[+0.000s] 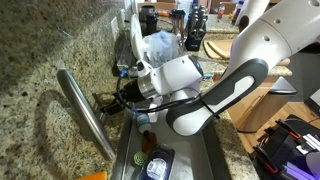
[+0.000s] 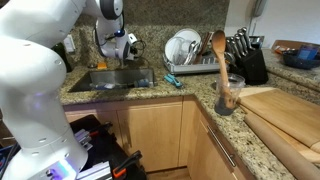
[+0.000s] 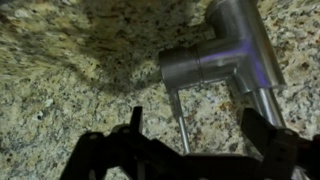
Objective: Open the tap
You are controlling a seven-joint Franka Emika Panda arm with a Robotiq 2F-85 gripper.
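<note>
The tap is a brushed-steel faucet on a granite counter. In the wrist view its body (image 3: 235, 50) fills the upper right, and its thin lever handle (image 3: 178, 122) points down from the side stub. My gripper (image 3: 198, 132) is open, with the lever between the two dark fingers, closer to the left finger and touching neither. In an exterior view the long straight spout (image 1: 85, 115) slants over the sink, and my gripper (image 1: 112, 100) sits at the tap's base. In an exterior view my gripper (image 2: 128, 47) hangs behind the sink, and the tap is not clear there.
The steel sink basin (image 1: 130, 150) lies below the spout with a sponge and small items in it; it also shows in an exterior view (image 2: 110, 80). A dish rack with plates (image 2: 190, 55), a jar with a wooden spoon (image 2: 226, 85) and a knife block (image 2: 246, 55) stand on the counter.
</note>
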